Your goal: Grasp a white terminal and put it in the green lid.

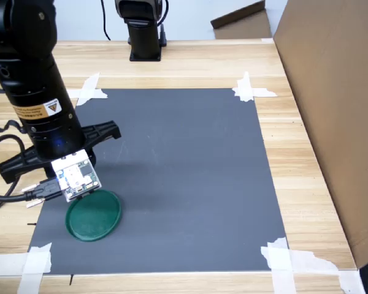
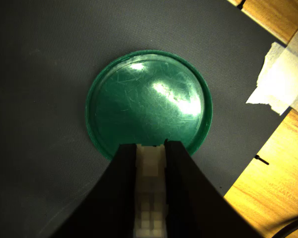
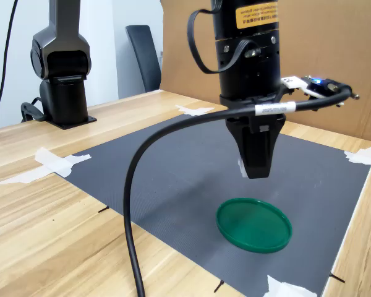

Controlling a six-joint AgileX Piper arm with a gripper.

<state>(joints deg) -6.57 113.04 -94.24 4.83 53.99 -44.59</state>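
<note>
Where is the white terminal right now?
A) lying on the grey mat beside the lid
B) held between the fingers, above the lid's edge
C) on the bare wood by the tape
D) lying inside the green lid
B: in the wrist view the white terminal sits clamped between the dark fingers, and the green lid below is empty; in the second exterior view the gripper hangs above the lid, clear of it.

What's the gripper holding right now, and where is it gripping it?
The white terminal, pinched by its two sides between the gripper fingers, above the green lid.
</note>
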